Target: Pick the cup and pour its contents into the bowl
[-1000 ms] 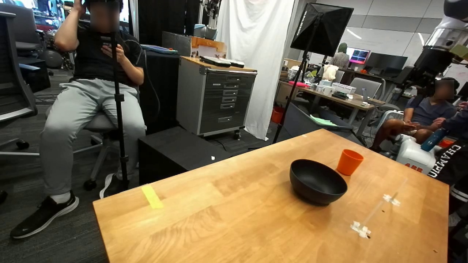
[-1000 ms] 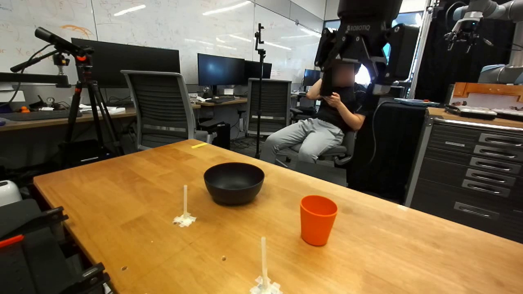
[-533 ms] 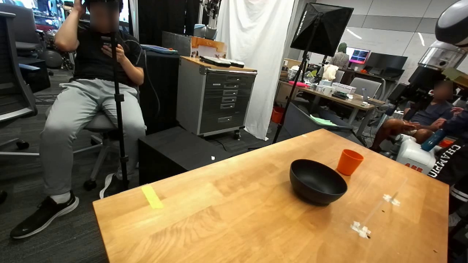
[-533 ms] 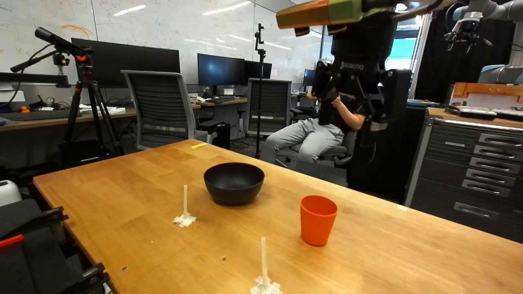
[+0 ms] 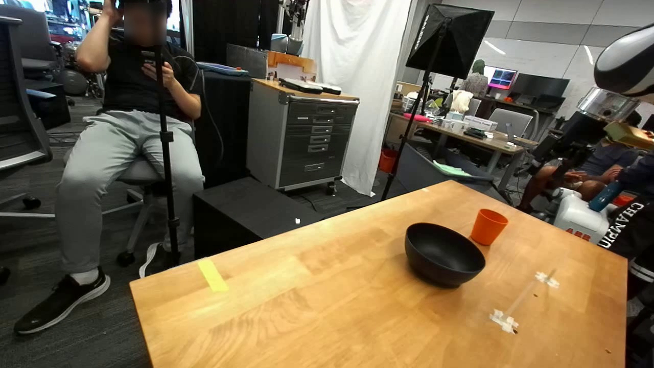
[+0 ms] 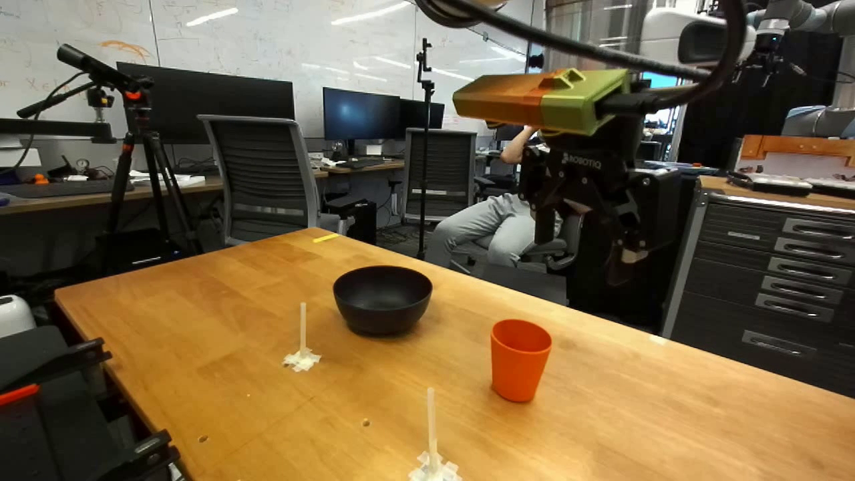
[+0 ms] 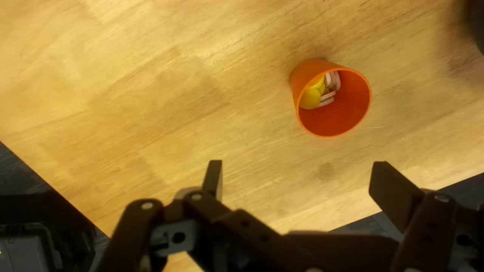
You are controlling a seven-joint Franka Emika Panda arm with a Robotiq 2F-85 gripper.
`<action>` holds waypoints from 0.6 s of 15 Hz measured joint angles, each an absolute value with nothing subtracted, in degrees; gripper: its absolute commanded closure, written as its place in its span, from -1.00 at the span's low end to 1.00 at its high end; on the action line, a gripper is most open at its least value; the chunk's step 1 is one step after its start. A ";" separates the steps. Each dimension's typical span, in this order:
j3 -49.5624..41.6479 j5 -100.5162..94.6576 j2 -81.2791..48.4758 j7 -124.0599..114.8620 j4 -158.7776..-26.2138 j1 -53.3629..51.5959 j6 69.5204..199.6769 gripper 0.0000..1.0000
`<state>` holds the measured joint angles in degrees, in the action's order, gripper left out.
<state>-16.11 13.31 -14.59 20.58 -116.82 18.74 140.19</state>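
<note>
Gripper [image 7: 297, 166]: raised, jaws wide
Cup [image 6: 520, 364]: orange, upright on tbl [image 5: 317, 286]
Contents [image 7: 311, 99]: yellow & pale pcs in cup (prob. discs, partly hidden)
Bowl [image 6: 383, 304]: black, on tbl, near cup

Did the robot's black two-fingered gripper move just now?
Yes. In an exterior view, the gripper has moved down, judged against the boxy grey metal drawer cabinet.

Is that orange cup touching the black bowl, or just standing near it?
Apart. In an exterior view, a strip of wooden tabletop shows between the orange cup and the black bowl.
</note>
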 measured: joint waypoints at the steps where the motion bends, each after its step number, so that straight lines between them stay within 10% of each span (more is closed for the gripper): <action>1: -15.57 14.08 -15.20 21.27 -116.86 19.13 140.95 -1.00; 9: -11.08 16.94 -20.31 24.20 -116.33 21.44 143.88 -1.00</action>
<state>-11.08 16.94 -20.31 24.20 -116.33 21.44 143.88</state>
